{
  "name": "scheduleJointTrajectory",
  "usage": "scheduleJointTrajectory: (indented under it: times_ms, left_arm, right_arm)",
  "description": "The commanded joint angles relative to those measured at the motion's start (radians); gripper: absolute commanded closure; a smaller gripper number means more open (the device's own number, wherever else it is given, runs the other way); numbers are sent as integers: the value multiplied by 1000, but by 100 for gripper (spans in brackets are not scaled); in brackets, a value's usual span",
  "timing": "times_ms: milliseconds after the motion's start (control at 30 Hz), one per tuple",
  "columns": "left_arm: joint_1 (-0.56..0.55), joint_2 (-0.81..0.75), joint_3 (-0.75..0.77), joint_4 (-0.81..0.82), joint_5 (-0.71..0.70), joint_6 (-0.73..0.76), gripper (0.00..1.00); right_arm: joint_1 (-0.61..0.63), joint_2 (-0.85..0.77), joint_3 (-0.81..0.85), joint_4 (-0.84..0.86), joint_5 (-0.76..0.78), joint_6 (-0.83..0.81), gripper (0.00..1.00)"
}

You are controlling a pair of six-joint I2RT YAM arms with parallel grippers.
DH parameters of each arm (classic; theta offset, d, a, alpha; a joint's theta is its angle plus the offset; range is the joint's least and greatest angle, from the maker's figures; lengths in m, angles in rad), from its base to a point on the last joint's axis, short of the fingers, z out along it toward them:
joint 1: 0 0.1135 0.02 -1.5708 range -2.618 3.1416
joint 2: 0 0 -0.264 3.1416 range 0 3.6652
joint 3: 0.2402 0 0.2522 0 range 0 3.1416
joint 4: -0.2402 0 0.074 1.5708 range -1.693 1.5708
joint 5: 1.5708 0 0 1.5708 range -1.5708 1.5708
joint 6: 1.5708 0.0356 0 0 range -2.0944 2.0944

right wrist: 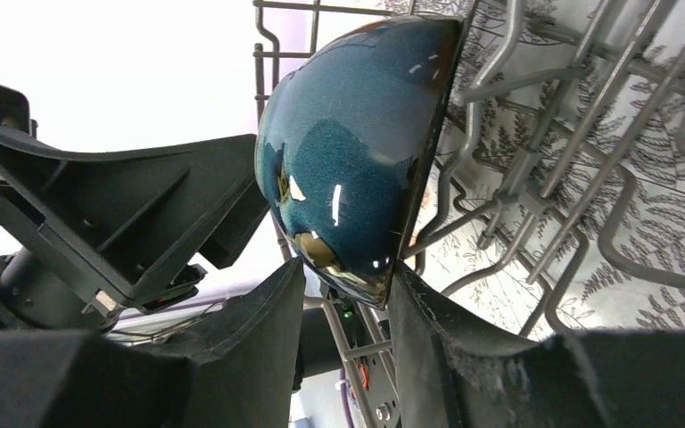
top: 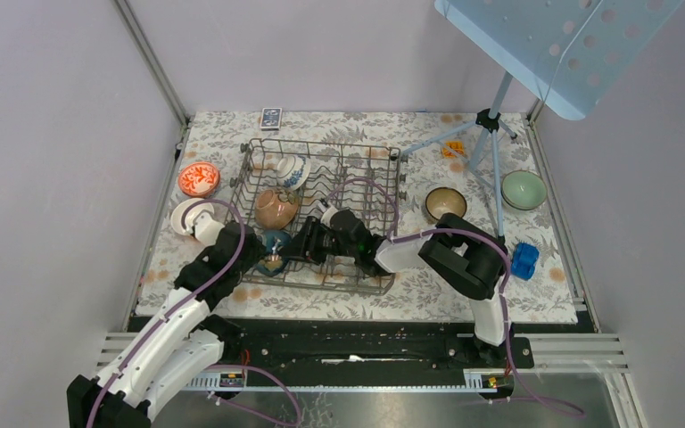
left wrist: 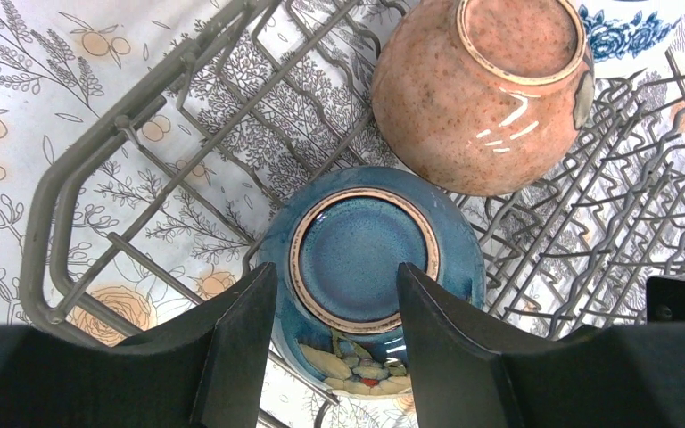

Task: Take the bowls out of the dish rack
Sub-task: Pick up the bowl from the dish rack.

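The grey wire dish rack (top: 321,143) sits mid-table. A dark blue bowl (top: 275,239) stands on edge near its front left corner. A speckled pink bowl (top: 276,207) and a blue-and-white bowl (top: 292,171) stand behind it. My left gripper (left wrist: 337,281) is open, and its fingers frame the blue bowl's foot ring (left wrist: 363,259) from the rack's left side. My right gripper (right wrist: 346,276) reaches in from the right. Its fingertips are closing on the lower edge of the blue bowl (right wrist: 357,160). The left gripper's body (right wrist: 98,205) shows just beyond the bowl.
An orange bowl (top: 199,179) and a white bowl (top: 187,217) lie left of the rack. A brown bowl (top: 444,203) and a green bowl (top: 524,190) lie to its right. A tripod (top: 491,134), a blue block (top: 524,260) and a small card (top: 270,118) are also there.
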Motion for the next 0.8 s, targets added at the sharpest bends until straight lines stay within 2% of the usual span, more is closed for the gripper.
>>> scheduleJointTrajectory:
  times_ms: [0,767]
  left_arm:
    - [-3,4,18,-42,27,4,43]
    - [-2,-12,18,-87,-4,-29,42]
  right_arm:
    - [18,11,21,221,-34,25,54]
    - [17,129,100,425,-79,85,63]
